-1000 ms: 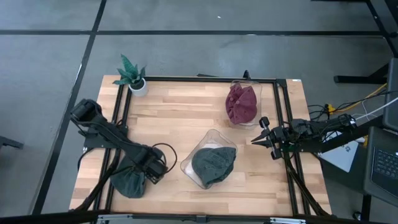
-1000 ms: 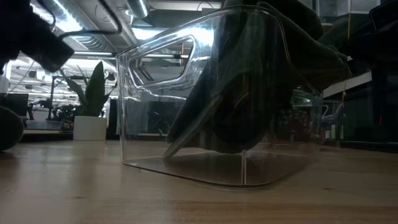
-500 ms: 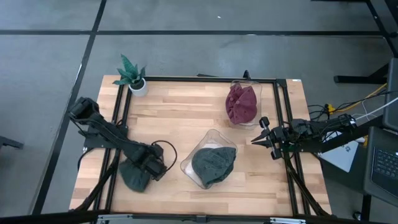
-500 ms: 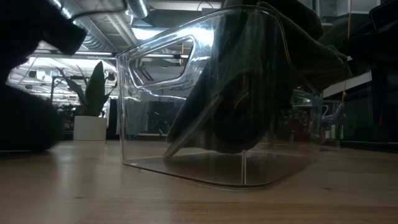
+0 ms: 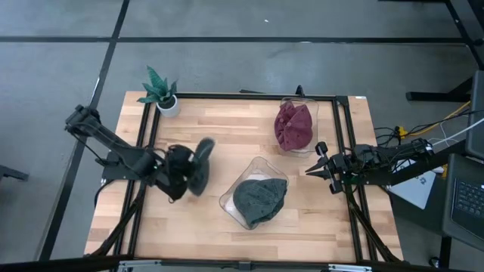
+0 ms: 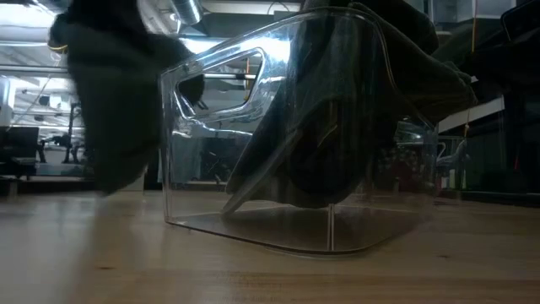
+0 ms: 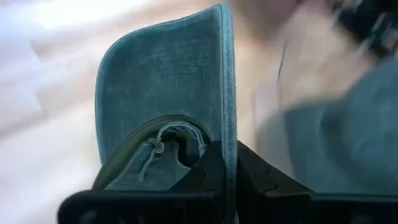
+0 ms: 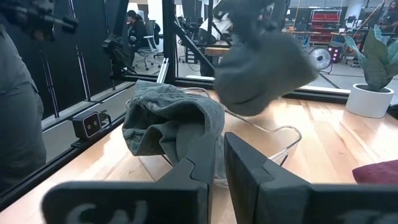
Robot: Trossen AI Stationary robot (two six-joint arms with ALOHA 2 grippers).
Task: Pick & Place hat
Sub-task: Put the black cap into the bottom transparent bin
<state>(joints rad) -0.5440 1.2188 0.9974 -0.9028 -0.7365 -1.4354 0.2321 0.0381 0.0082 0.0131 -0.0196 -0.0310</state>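
A dark teal hat (image 5: 200, 168) hangs above the table's left half, left of a clear bin (image 5: 230, 202), with my left gripper (image 5: 184, 174) shut on it. The low view shows this hat (image 6: 110, 101) as a dark blur, and the right wrist view shows the hat (image 8: 261, 68) in the air beyond the bin. A second green hat (image 5: 259, 199) lies slumped in that clear bin. A dark red hat (image 5: 293, 125) sits in another clear bin at the far right. My right gripper (image 5: 310, 171) waits shut at the right edge, pointing level toward the table. My left gripper pinches the hat's brim (image 7: 227, 140) at its edge between the two fingers (image 7: 210, 169). The brim stands edge-on in the gap and reaches out past the fingertips. The hat is lifted clear of the table, its inside and its cord (image 7: 157, 147) facing the wrist camera.
A small potted plant (image 5: 160, 92) stands at the far left corner. A black frame rail (image 5: 148, 136) runs along the table's left side and another (image 5: 342, 136) along its right. Bare wood lies between the two bins and along the near edge.
My left gripper has shut on the teal hat at the near left corner. It then rose and swung toward the far edge and the clear bin, tipping up from pointing steeply down. The hat has come off the table and now hangs clear.
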